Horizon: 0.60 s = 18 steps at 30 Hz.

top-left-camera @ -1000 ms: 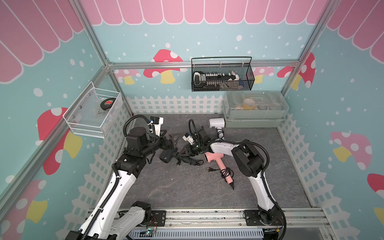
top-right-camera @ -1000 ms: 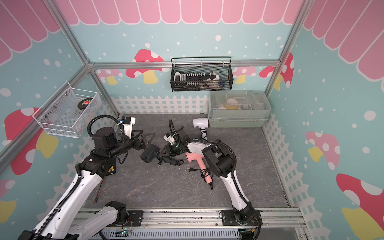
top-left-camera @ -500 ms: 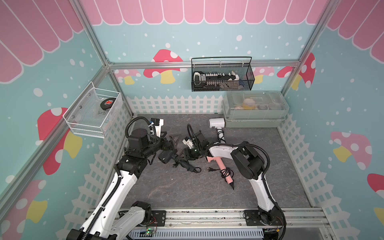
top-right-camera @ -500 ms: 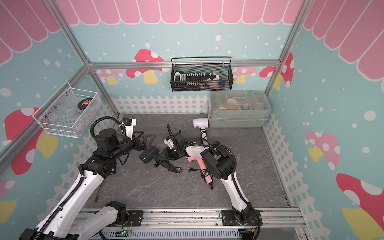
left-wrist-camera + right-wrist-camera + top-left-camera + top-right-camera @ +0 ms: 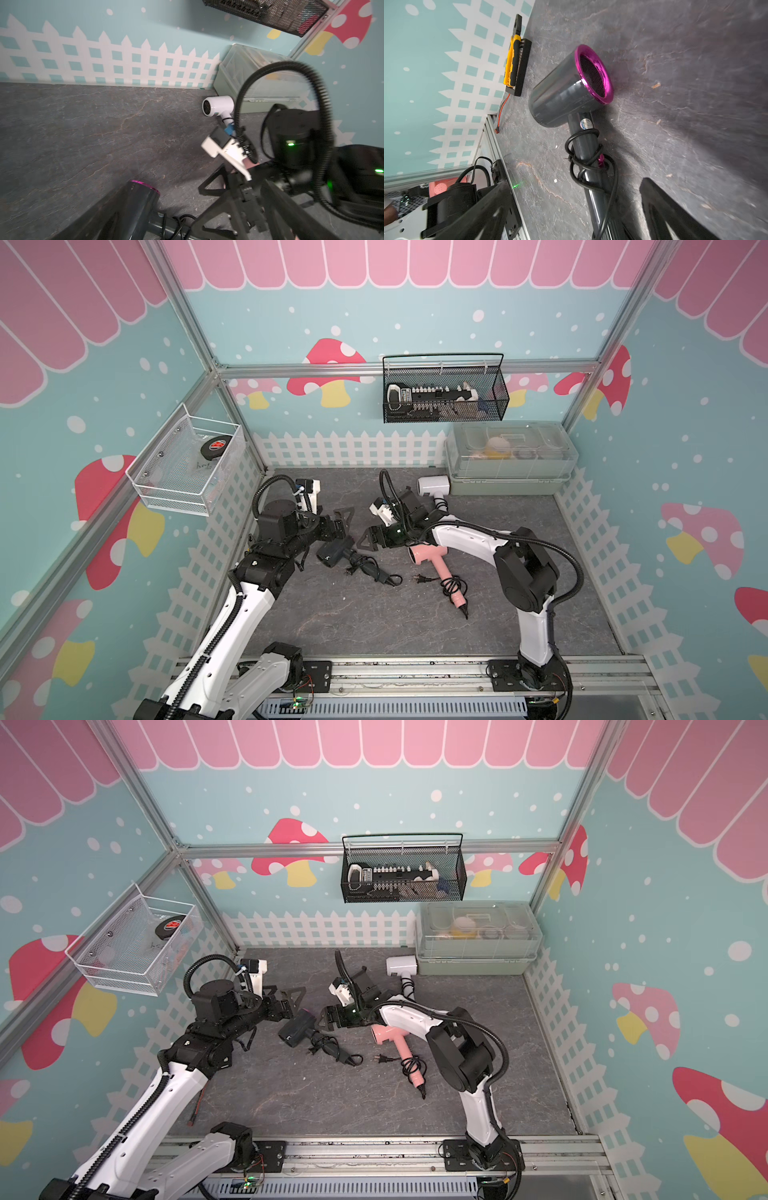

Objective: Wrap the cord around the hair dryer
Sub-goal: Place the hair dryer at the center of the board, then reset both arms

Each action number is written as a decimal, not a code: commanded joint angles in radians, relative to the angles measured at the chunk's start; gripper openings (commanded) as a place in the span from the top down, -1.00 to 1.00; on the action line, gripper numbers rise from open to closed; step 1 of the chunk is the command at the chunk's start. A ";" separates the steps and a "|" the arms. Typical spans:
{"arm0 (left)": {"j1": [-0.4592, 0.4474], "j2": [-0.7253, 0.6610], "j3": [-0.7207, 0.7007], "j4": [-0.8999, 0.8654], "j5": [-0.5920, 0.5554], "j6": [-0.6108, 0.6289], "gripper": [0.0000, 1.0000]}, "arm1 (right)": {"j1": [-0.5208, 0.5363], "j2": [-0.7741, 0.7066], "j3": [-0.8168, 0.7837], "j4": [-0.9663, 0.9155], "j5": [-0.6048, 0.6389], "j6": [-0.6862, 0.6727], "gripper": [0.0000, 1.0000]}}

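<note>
- Grey hair dryer lies on the bench, cord looped loosely round its handle.
- Right fingers apart, beside that handle.
- Left fingers apart, near its barrel.

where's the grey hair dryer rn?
In both top views the grey hair dryer lies close by the left gripper and right gripper, left of the pink dryer.

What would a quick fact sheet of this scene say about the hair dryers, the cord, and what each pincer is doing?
Hair dryers: three on the table: dark grey hair dryer, pink hair dryer, white hair dryer
Cord: loosely looped around the dark grey one's handle, tail lying on the table
Left pincer: open, close by the dark barrel, holding nothing
Right pincer: open, fingers spread either side of the dark handle's end, not gripping
</note>
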 commanded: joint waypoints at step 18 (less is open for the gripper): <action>0.266 0.011 -0.359 0.507 -0.300 0.077 -0.96 | -0.405 -0.519 -0.371 -0.109 0.470 -0.581 -0.97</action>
